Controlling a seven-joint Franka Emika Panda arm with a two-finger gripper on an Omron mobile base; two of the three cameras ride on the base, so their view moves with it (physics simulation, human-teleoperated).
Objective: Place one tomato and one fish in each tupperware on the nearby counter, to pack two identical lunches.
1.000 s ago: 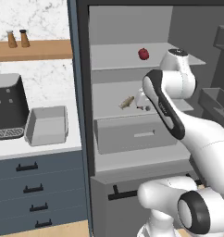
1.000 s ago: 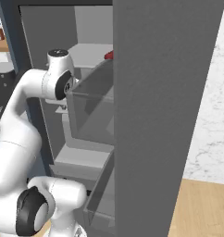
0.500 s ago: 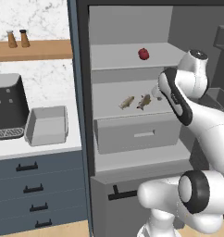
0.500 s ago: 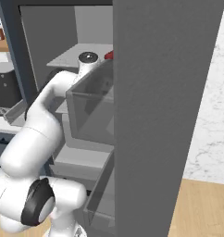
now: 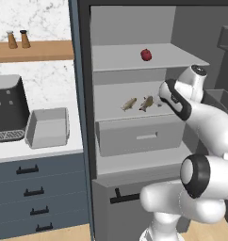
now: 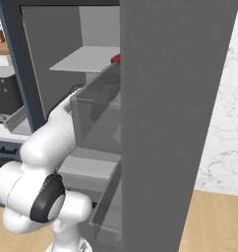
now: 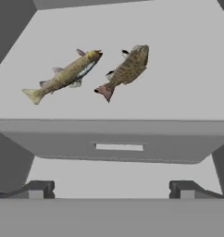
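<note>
On the white surface at the left sits one shallow grey tray, with nothing in it that I can see. Two slim tan fish lie side by side on the middle shelf, and a small red tomato sits above. The pincer is wide, holding nothing. Most packing looks undone.

I see two tan-brown fish with darker mottling on a pale grey shelf. The tomato is glossy red; the tupperware is grey.

Grey shelf, two fish lying side by side
</note>
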